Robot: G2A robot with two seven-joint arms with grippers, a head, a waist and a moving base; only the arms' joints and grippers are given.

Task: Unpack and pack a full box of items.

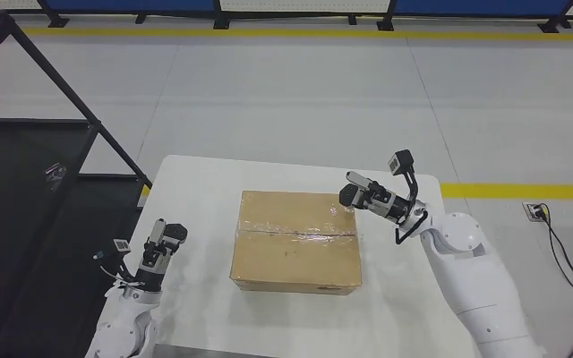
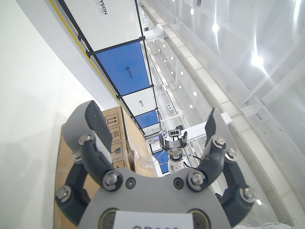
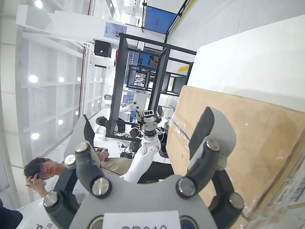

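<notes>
Left fingers (image 2: 99, 125) and right fingers (image 3: 202, 129) gape empty, flanking the box (image 1: 296, 240) on a white table (image 1: 192, 192), grey floor (image 1: 269, 80) beyond.

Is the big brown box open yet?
No, the cardboard box lies shut on the table, with clear tape running along its top seam.

Top view looks down; wrist views face each other across the box (image 1: 296, 242)
</notes>
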